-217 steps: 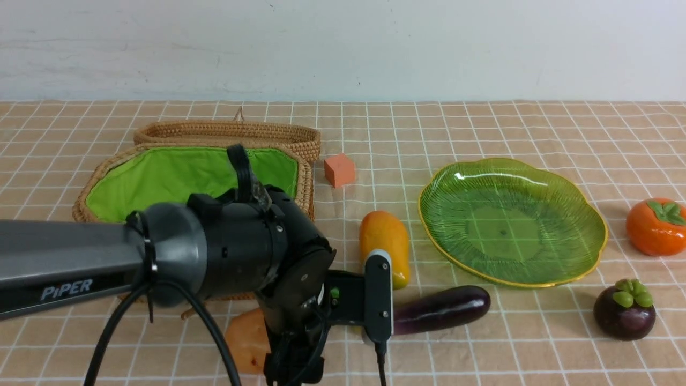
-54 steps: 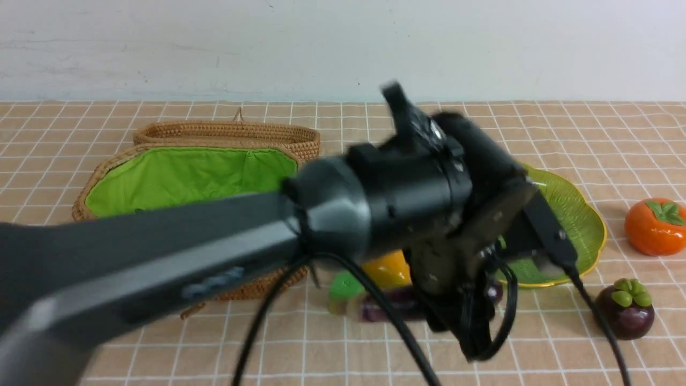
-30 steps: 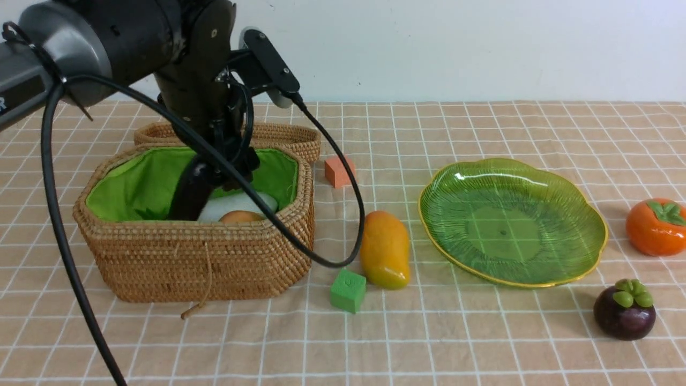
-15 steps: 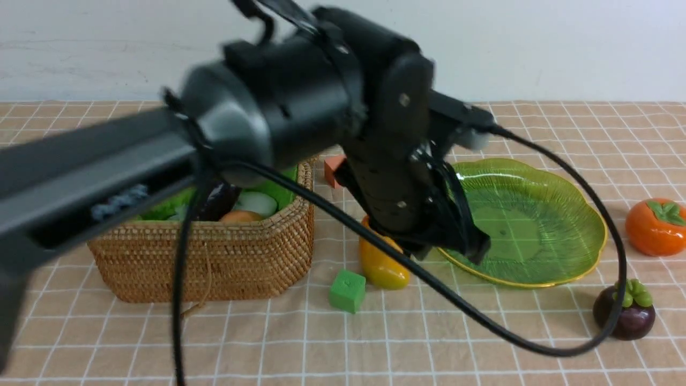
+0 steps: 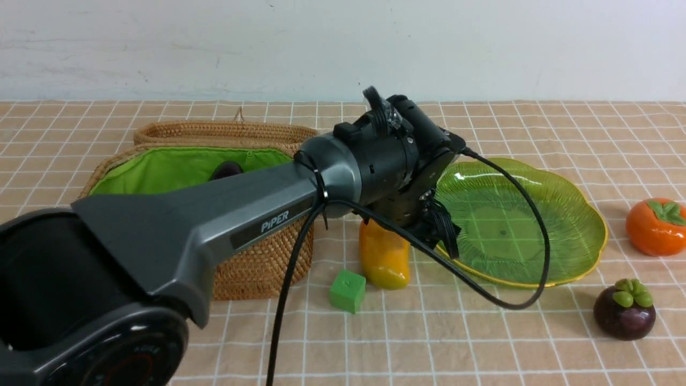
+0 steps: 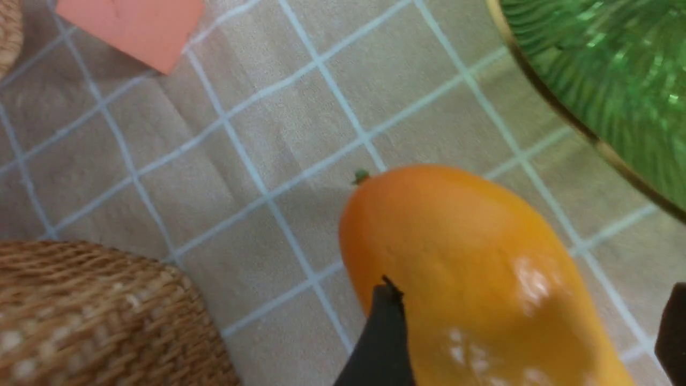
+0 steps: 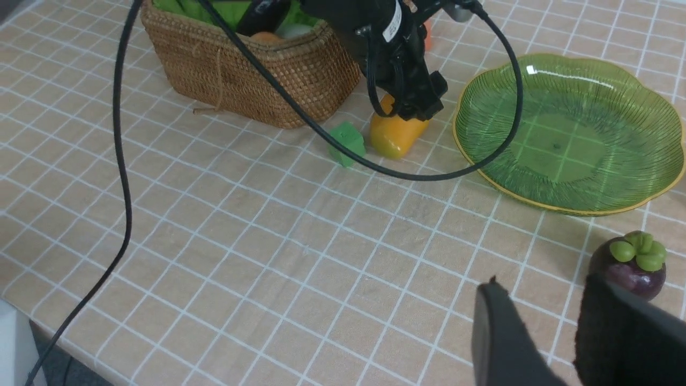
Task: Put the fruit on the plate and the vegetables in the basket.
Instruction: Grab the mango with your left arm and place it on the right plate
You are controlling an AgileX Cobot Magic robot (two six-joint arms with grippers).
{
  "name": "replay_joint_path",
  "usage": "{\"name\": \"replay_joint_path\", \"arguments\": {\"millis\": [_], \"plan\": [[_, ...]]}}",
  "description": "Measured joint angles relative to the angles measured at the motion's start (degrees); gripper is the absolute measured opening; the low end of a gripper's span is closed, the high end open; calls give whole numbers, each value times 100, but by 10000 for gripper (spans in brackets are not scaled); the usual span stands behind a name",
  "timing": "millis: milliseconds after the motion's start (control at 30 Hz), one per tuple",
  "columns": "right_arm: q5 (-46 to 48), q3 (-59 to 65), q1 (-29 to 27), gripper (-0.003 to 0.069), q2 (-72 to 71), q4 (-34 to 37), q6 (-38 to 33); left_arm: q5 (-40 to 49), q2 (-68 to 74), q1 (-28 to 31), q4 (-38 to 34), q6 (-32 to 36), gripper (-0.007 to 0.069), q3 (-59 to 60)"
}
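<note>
**Left gripper** (image 6: 528, 327): fingers wide apart, holding nothing. A second ago it hung over the basket with the eggplant. Now it sits low over the mango (image 5: 381, 257) with one finger on each side of the fruit, not yet closed on it.

**Eggplant** (image 5: 225, 170): no longer on the bench (image 5: 482, 348) beside the mango. Its dark tip shows inside the basket (image 5: 257, 262), to the left of the left gripper.

**Potato** (image 7: 266, 37), **radish** (image 7: 293, 30): also in the basket, partly hidden, visible only in the right wrist view. Judged: the vegetable half of the task is finished.

**Plate** (image 5: 536, 177): just right of the left gripper, with nothing on it.

**Persimmon** (image 5: 656, 226), **mangosteen** (image 5: 624, 316): on the bench beyond the plate, well apart from the left gripper. The mangosteen lies well away from the right gripper.

**Right gripper** (image 7: 552, 327): fingers narrowly parted, empty, above the bench.

**Green cube** (image 5: 348, 290), **orange cube** (image 6: 128, 27): both near the left gripper and not part of the sorting.

**Assessment:** work has moved on to the fruit, with the mango first. What remains is to close on it and make a short carry right to the plate.
</note>
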Motion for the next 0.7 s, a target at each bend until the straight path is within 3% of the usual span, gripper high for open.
{"name": "replay_joint_path", "arguments": {"millis": [167, 233, 400, 567, 700], "plan": [[0, 0, 0, 227, 0, 58, 0, -74, 301, 182, -93, -17, 592, 0], [0, 0, 0, 228, 0, 68, 0, -50, 369, 244, -130, -31, 547, -26], [0, -6, 0, 231, 0, 68, 0, 164, 381, 231, -235, -35, 541, -137], [0, -6, 0, 231, 0, 63, 0, 371, 184, 55, -311, -29, 541, -519], [0, -6, 0, 231, 0, -110, 0, -286, -179, -295, -411, 247, 541, -1152]]}}
